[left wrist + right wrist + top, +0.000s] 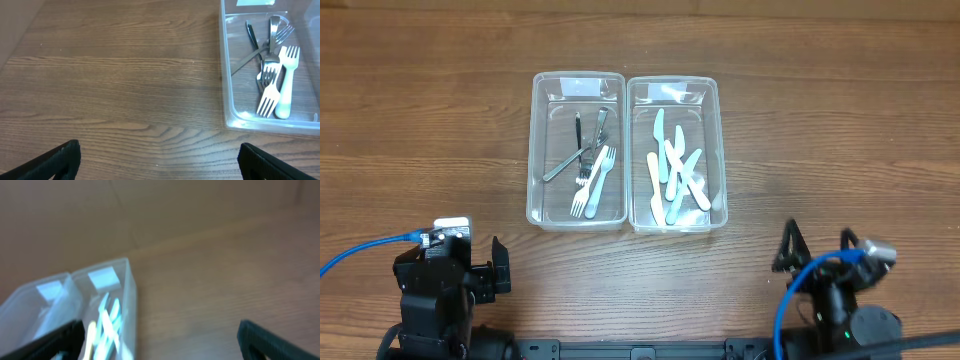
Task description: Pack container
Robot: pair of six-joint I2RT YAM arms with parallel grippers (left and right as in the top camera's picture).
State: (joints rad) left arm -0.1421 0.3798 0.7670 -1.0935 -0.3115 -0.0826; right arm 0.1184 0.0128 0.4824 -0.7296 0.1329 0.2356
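Note:
Two clear plastic containers stand side by side at the table's middle. The left container holds metal forks and white plastic forks; it also shows in the left wrist view. The right container holds pale blue and cream plastic knives, blurred in the right wrist view. My left gripper is open and empty, near the front left, apart from the containers. My right gripper is open and empty at the front right.
Bare wooden table surrounds the containers. A blue cable runs to the left arm, and another blue cable loops at the right arm. The arm bases stand at the front edge.

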